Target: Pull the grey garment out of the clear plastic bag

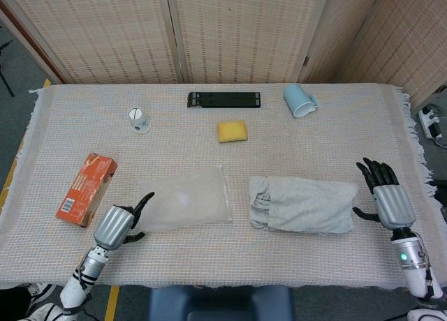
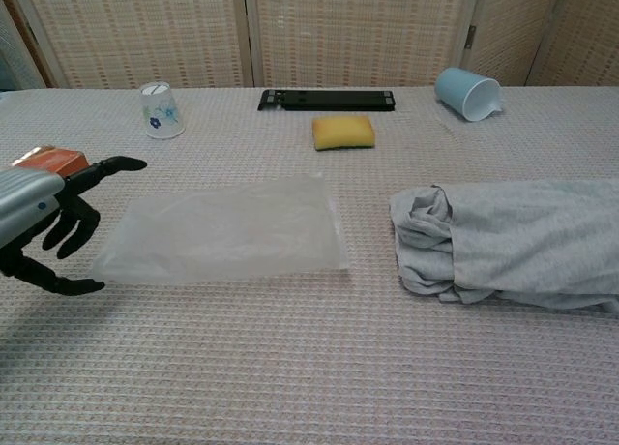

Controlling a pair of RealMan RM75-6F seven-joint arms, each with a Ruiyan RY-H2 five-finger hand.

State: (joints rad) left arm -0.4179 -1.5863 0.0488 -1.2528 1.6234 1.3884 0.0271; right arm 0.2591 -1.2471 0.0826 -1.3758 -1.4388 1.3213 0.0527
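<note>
The grey garment (image 1: 302, 204) (image 2: 508, 246) lies bunched on the table right of centre, fully outside the bag. The clear plastic bag (image 1: 185, 198) (image 2: 224, 232) lies flat and empty left of centre, a gap apart from the garment. My left hand (image 1: 117, 223) (image 2: 44, 218) is at the bag's left edge, fingers spread, holding nothing. My right hand (image 1: 387, 197) is just right of the garment's right end, fingers spread and off the cloth; the chest view does not show it.
An orange carton (image 1: 86, 188) lies left of the bag. A paper cup (image 1: 138, 120), a yellow sponge (image 1: 232, 131), a black bar (image 1: 223, 99) and a tipped blue mug (image 1: 299, 100) sit farther back. A woven cloth covers the table (image 1: 223, 262).
</note>
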